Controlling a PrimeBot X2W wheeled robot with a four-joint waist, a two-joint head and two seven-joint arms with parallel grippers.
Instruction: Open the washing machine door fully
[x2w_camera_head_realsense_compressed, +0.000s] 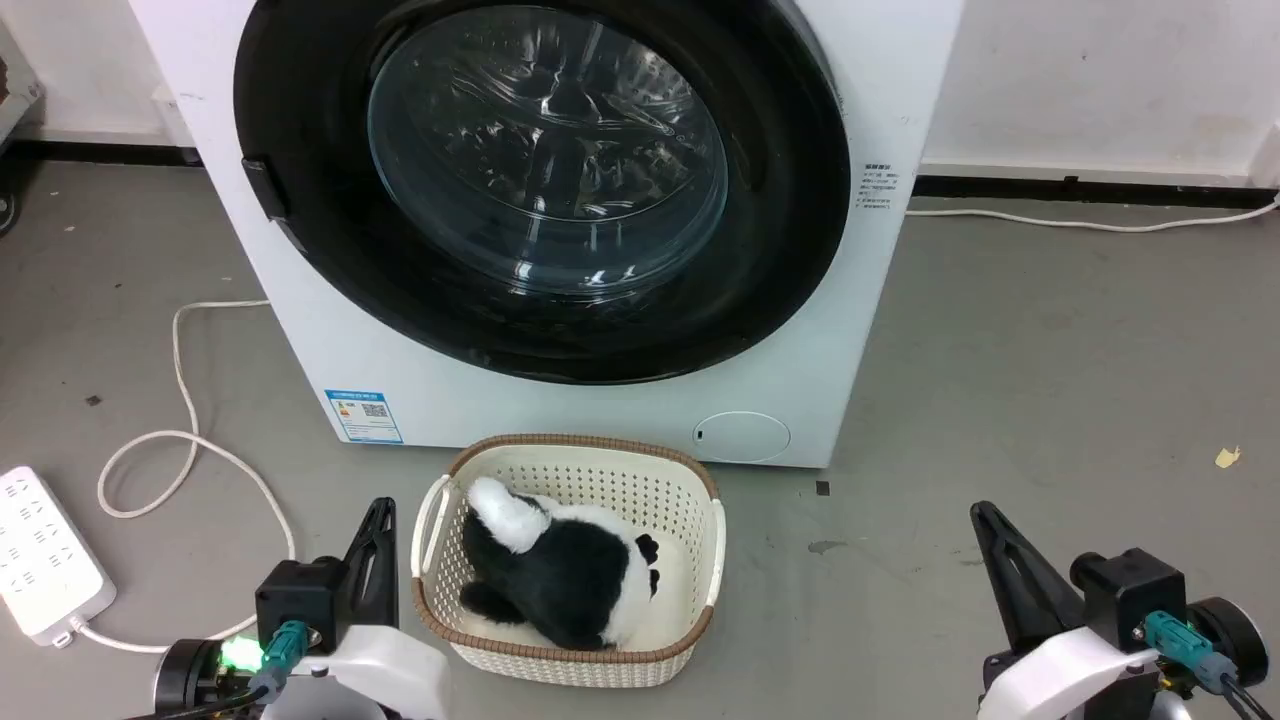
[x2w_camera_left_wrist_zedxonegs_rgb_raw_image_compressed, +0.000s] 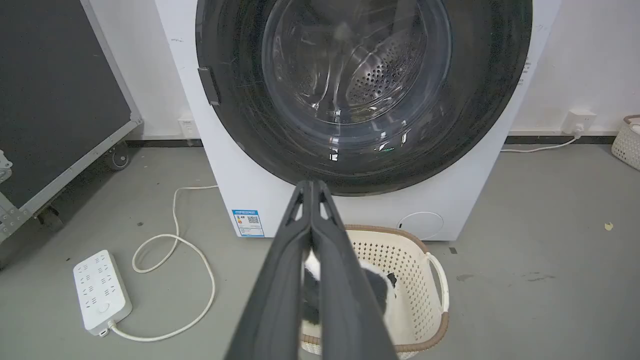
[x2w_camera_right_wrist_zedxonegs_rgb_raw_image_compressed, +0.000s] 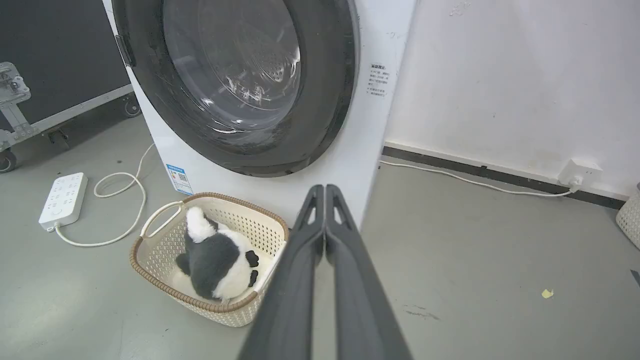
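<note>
Washing machine door (x2w_camera_head_realsense_compressed: 545, 170) shut on white washing machine (x2w_camera_head_realsense_compressed: 480, 400) — blue QR label (x2w_camera_head_realsense_compressed: 363, 415), print unreadable; left gripper (x2w_camera_left_wrist_zedxonegs_rgb_raw_image_compressed: 310, 188), right gripper (x2w_camera_right_wrist_zedxonegs_rgb_raw_image_compressed: 325, 191) — jaws together.

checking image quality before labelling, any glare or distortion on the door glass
Head view: white glare streaks on the washing machine door glass, drum holes readable. Left wrist view: small bright reflections low on the glass, sides of the washing machine slant. Right wrist view: glare specks, otherwise sharp.

A bare lab or test room: scuffed white wall (x2w_camera_right_wrist_zedxonegs_rgb_raw_image_compressed: 500, 75) behind the washing machine (x2w_camera_head_realsense_compressed: 560, 410), grey floor (x2w_camera_head_realsense_compressed: 1050, 380) under it, a wheeled flight case (x2w_camera_left_wrist_zedxonegs_rgb_raw_image_compressed: 55, 100) and loose power strip (x2w_camera_head_realsense_compressed: 40, 555) left of it.
</note>
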